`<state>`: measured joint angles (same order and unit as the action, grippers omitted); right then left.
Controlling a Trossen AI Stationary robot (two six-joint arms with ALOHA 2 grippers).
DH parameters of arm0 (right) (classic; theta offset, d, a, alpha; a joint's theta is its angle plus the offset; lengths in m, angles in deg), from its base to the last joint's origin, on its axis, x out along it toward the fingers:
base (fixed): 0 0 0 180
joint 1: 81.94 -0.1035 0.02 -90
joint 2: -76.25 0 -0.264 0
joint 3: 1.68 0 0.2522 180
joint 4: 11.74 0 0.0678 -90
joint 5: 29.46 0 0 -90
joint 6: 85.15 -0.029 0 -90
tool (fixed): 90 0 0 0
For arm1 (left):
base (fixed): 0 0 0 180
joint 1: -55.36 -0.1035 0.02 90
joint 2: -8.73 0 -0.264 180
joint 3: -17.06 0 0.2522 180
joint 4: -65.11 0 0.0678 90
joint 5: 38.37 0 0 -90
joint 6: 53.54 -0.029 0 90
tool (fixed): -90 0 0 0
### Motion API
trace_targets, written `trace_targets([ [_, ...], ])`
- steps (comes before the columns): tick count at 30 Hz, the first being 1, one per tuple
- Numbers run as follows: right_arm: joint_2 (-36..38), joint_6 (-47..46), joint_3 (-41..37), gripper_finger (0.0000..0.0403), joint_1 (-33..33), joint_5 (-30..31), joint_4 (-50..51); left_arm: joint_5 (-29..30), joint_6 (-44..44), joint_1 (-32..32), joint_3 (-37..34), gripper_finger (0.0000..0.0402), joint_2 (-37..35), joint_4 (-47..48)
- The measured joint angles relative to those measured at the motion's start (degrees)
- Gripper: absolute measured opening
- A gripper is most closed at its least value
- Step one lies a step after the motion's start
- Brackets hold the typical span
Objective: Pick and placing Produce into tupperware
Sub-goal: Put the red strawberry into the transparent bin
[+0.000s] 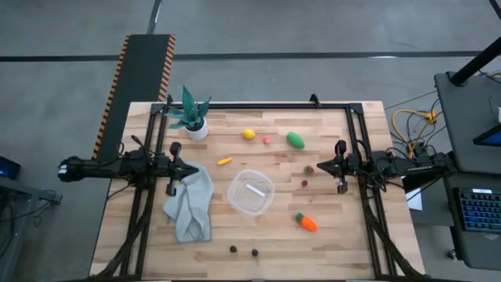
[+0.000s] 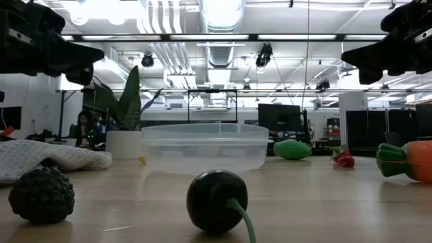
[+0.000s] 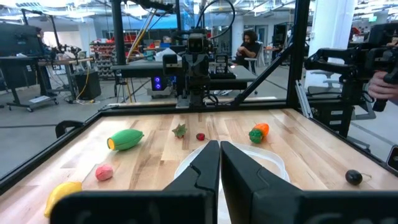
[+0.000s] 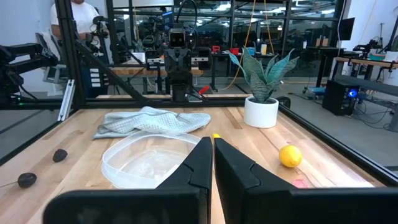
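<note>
The clear round tupperware [image 1: 250,193] stands on its base mid-table, holding nothing. Around it lie the produce: yellow lemon [image 1: 249,134], green oval [image 1: 295,140], carrot [image 1: 306,222], a pink piece [image 1: 267,140], a small yellow piece [image 1: 225,161], red pieces [image 1: 309,169], and two dark pieces [image 1: 233,249] near the front edge. My left gripper [image 1: 193,168] hovers shut above the cloth's far corner, left of the tupperware. My right gripper [image 1: 317,165] hovers shut to the container's right, over the red pieces. Both hang well above the table in the low view.
A grey-green cloth [image 1: 190,205] lies crumpled left of the tupperware. A teal potted plant [image 1: 192,117] stands at the far left corner. A black frame [image 1: 258,106] borders the far edge and the sides. Bare wood shows along the near edge between the dark pieces and the carrot.
</note>
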<state>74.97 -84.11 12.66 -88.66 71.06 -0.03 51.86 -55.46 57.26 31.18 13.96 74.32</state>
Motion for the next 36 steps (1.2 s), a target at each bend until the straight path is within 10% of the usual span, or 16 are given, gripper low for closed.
trace_targets([
  [16, -0.24, 1.61, 0.00, 0.0025, 0.01, 3.26, -0.37, 0.23, -0.42, -0.01, 0.00, 0.0000, 0.13, -3.90],
  [30, -17.27, 0.66, 5.84, 0.0260, 0.00, 8.33, 1.24, 0.77, -1.08, -0.01, 0.00, 0.0000, 4.18, -4.01],
  [36, -30.67, -2.90, 17.14, 0.0291, 0.00, 17.06, 8.71, 1.79, -1.71, 0.01, 0.00, 0.0000, 5.25, -6.85],
])
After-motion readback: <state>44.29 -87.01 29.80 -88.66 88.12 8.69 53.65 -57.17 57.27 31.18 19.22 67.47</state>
